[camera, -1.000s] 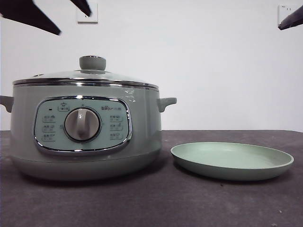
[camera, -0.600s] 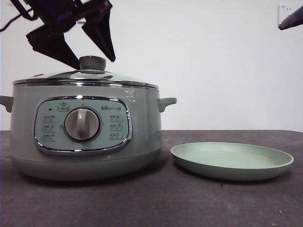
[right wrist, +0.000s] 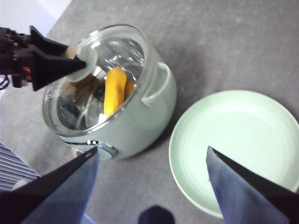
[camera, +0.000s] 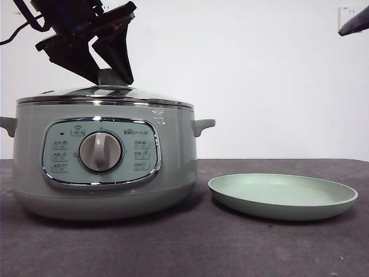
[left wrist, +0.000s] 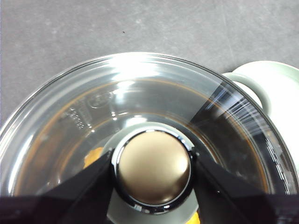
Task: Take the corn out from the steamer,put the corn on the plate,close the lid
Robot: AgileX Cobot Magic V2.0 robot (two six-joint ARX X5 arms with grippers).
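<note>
The steamer (camera: 104, 167) stands at the left with the glass lid (camera: 69, 93) on it. My left gripper (camera: 110, 78) has come down over the lid, and its jaws press on both sides of the grey-green knob (left wrist: 153, 167). The corn (right wrist: 114, 91) lies inside the pot and shows yellow through the glass; a small piece of it also shows in the left wrist view (left wrist: 93, 156). The plate (camera: 282, 196) lies empty to the right of the steamer. My right gripper (right wrist: 152, 149) is open and empty, high above the plate (right wrist: 233, 140).
The dark grey table (camera: 190, 248) carries only the steamer and the plate. A white wall (camera: 259, 86) stands behind. The steamer's side handle (camera: 203, 124) points towards the plate. The waiting arm's black tip (camera: 353, 22) shows at the top right corner.
My left gripper has come down from above the lid, and its jaws have closed in onto the knob. The lid, steamer, plate and right arm have not moved.
</note>
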